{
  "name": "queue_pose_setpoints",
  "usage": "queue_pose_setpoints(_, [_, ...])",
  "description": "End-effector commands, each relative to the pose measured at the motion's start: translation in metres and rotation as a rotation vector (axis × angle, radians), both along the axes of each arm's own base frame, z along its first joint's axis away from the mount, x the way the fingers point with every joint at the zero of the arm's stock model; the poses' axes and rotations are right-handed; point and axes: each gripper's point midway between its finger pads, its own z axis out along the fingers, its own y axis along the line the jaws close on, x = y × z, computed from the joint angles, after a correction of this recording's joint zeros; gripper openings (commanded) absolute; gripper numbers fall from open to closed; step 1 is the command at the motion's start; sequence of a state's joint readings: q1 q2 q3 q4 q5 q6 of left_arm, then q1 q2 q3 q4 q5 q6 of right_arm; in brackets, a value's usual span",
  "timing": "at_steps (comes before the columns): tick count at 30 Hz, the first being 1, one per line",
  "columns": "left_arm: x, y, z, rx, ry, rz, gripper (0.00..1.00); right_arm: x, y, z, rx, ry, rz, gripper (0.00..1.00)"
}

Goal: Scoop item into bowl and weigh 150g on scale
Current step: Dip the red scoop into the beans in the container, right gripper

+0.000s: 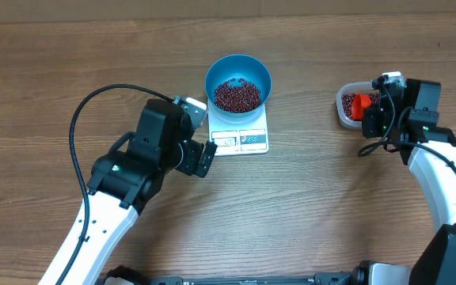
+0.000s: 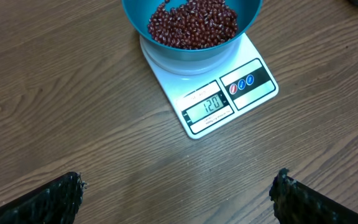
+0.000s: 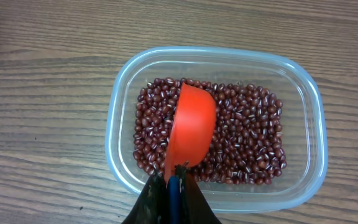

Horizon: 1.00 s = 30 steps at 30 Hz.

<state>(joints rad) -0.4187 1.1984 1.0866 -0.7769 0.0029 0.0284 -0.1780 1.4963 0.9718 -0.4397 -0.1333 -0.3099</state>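
Observation:
The blue bowl [image 1: 238,81] stands on the white scale [image 1: 241,139] and holds a pile of dark red beans [image 1: 237,95]; in the left wrist view the bowl [image 2: 191,31] sits above the lit display [image 2: 209,106]. My left gripper [image 1: 199,150] hovers open just left of the scale, fingers [image 2: 61,199] wide apart over bare wood. My right gripper [image 3: 174,190] is shut on the blue handle of an orange-red scoop [image 3: 191,124], whose cup is turned on its side over the beans [image 3: 247,137] in the clear tub [image 3: 303,93]. The overhead view also shows that scoop [image 1: 361,104].
The clear tub [image 1: 345,105] sits at the right of the wooden table [image 1: 307,206]. A black cable [image 1: 93,103] loops from the left arm. The right arm's white link reaches in from the lower right corner.

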Motion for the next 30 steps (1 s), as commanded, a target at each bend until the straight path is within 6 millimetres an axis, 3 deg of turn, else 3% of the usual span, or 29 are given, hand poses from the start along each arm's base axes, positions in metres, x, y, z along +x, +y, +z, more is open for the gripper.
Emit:
queue_pose_setpoints(1, [0.001,0.000,-0.003,0.003,0.006,0.009,1.00,0.000,-0.001,0.001,0.007,-0.004,-0.016,0.04])
queue_pose_setpoints(14, [0.001,0.000,-0.003,0.003,0.006,0.009,1.00,0.009,-0.003,0.008,0.000,-0.049,-0.019,0.04])
queue_pose_setpoints(25, [0.001,0.000,-0.003,0.003,0.006,0.009,0.99,0.005,-0.039,0.008,-0.263,-0.021,-0.027,0.04])
queue_pose_setpoints(30, [0.001,0.000,-0.003,0.003,0.006,0.009,1.00,0.003,-0.040,0.006,-0.302,-0.002,0.011,0.04])
